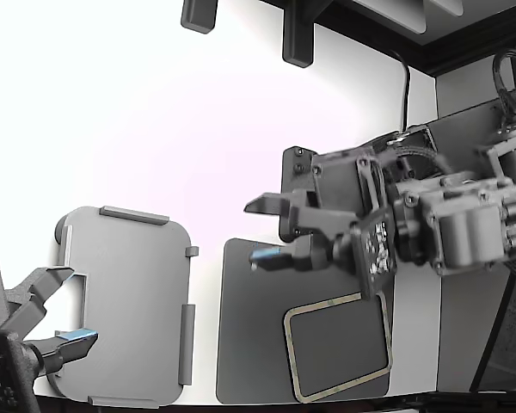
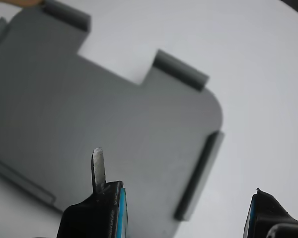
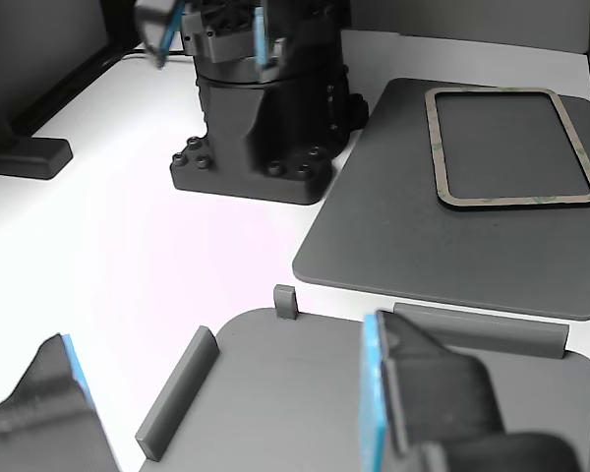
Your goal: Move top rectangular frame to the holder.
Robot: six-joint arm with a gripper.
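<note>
Blue-padded gripper hangs wide open and empty over the holder; the frame lies well beyond, so approach low, flat.

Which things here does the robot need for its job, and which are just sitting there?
Needed:
thin tan rectangular frame, lying on the mat
light gray holder tray with raised tabs, nothing in it
open gripper above the tray
second black arm

Just sitting there:
dark gray flat mat

The exterior view looks straight down, while wrist and other views sit close over the shared holder.
</note>
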